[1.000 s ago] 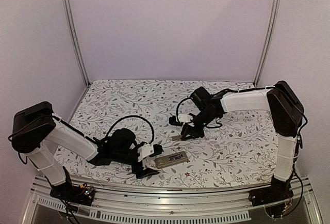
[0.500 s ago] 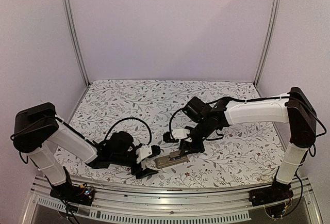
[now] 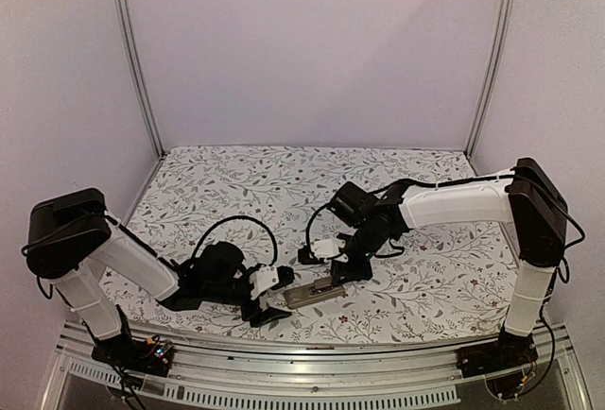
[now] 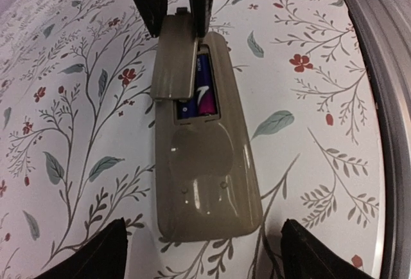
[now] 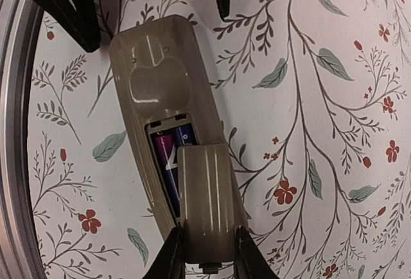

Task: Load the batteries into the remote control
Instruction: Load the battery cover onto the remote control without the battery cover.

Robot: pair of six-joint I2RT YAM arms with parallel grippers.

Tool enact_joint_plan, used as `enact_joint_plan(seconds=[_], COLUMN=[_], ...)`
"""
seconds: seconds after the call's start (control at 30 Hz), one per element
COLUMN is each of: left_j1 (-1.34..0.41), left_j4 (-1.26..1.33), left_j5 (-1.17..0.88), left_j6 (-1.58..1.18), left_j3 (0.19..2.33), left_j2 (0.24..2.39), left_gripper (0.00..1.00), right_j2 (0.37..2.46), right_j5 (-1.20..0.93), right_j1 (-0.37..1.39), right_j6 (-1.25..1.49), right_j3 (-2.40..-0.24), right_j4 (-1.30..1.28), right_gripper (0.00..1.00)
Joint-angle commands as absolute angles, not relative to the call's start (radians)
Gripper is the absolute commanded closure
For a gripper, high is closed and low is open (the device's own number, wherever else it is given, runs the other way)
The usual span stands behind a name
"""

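Floral-printed cloth covers the surface (image 3: 217,183), with lilac walls behind and a metal rail (image 3: 312,353) along its near edge. From the top camera the remote control (image 3: 317,291) is only a small tan sliver at lower centre, and its recess is only a dark patch there.

It lies back up, so its display and buttons are hidden against the cloth. The wrist views show the open recess with the batteries (image 5: 168,157) inside, side by side. One shows along most of its length and the other only at its end, because the tan cover (image 5: 205,195) lies over the rest. The cover sits askew and overhangs one long edge of the remote. Whether it rests on the batteries or just above them cannot be told.

The right tool (image 5: 209,234) has its fingers pinched onto the cover's far end at the bottom of its own view. The frame edge cuts off the fingers' bases.

The left tool (image 4: 202,227) stands wide apart, one finger in each lower corner of its view. It flanks the remote's other end without touching it and holds nothing. The rail runs down the right edge of that view.
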State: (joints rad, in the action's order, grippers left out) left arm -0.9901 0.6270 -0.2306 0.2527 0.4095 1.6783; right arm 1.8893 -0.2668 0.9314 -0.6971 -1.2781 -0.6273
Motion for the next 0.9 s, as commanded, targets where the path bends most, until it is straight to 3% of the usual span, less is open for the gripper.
enact_joint_plan(seconds=[0.0,0.4,0.87], left_j1=[-1.000,-1.000,-0.999], left_j4=[0.661,0.674,0.688], left_j5=[-0.233,-0.234,-0.246], left_j6=[0.247,0.251,0.265], left_j3=[0.391,0.384,0.382], left_j2=[1.694,1.690,1.699], left_gripper=[0.18,0.20,0.24], right_j2=[1.901,1.890,1.943], right_j5=[-0.275,-0.388,-0.341], right_j1=[0.943,0.936,0.936], right_j6=[-0.722,-0.765,-0.798], right_j3=[-1.286,-1.303,-1.342], right_j4=[-0.613,-0.668,-0.677], right_gripper=[0.79,0.80,0.80])
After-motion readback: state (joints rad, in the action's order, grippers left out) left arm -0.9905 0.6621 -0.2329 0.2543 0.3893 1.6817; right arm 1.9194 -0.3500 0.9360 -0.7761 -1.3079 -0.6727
